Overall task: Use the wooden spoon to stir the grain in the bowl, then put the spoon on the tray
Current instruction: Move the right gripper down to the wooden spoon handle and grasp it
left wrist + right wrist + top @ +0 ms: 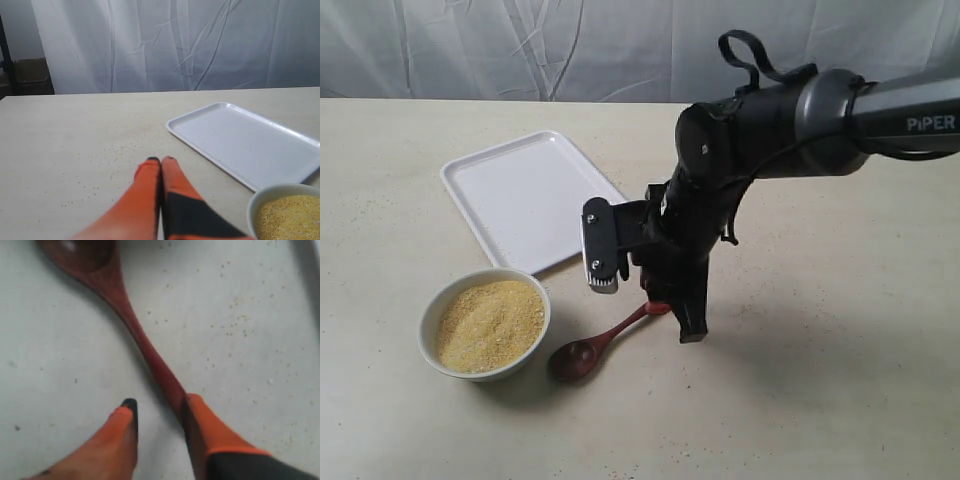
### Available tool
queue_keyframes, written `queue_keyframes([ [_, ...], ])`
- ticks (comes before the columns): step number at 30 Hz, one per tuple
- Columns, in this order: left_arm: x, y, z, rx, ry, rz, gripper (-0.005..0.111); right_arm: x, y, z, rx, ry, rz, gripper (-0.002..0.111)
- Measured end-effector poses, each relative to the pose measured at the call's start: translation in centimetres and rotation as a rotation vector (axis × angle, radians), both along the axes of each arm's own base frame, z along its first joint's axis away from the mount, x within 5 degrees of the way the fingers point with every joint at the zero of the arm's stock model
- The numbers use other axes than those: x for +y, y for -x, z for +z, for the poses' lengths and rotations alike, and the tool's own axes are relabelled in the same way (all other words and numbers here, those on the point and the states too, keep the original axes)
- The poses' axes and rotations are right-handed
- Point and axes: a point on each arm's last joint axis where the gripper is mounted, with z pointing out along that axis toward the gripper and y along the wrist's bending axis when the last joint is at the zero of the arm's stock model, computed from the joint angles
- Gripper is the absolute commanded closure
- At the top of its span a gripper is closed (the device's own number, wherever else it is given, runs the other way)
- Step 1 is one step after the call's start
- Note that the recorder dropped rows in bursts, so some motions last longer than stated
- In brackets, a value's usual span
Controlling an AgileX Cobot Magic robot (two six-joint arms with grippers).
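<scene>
Right end effector (159,415) spread narrowly astride the slim handle of the dark reddish-brown wooden spoon (603,342), apparently to grasp it. Spoon flat on the table (800,400), just beside the round white bowl (430,318) of yellow grain (488,324). Left end effector (161,161) pressed together, empty.

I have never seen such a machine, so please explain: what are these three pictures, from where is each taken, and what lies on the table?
This is a robot with two arms, each ending in a two-fingered gripper. One picture looks at the whole table from outside; the other two come from cameras on the wrists. On the table are a white tray, a white bowl of yellow grain, and a wooden spoon. The right gripper is open, its fingers beside the spoon's handle, one finger against it. The left gripper is shut and holds nothing.
</scene>
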Motion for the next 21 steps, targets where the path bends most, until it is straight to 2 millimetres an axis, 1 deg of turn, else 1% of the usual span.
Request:
queue_keyframes([
  [3, 0.0, 0.0, 0.0, 0.0, 0.0, 0.0, 0.107, 0.9, -0.2, -0.5, -0.057, -0.023, 0.018, 0.06],
  [5, 0.0, 0.0, 0.0, -0.001, 0.0, 0.0, 0.107, 1.1, -0.4, -1.0, -0.08, -0.023, 0.027, 0.06],
  [9, 0.0, 0.0, 0.0, -0.002, 0.0, 0.0, 0.107, 1.1, -0.5, -2.2, -0.073, 0.002, 0.038, 0.06],
  [13, 0.0, 0.0, 0.0, -0.002, 0.0, 0.0, 0.107, 1.0, -0.6, -2.6, -0.073, 0.021, 0.051, 0.061],
  [14, 0.0, 0.0, 0.0, -0.002, 0.0, 0.0, 0.107, 1.0, -0.5, -2.7, -0.069, 0.026, 0.053, 0.064],
  [17, 0.0, 0.0, 0.0, -0.002, 0.0, 0.0, 0.107, 0.8, -0.3, -2.9, -0.039, 0.048, 0.059, 0.079],
  [21, 0.0, 0.0, 0.0, -0.002, 0.0, 0.0, 0.107, 0.7, -0.1, -3.3, -0.012, 0.07, 0.064, 0.106],
])
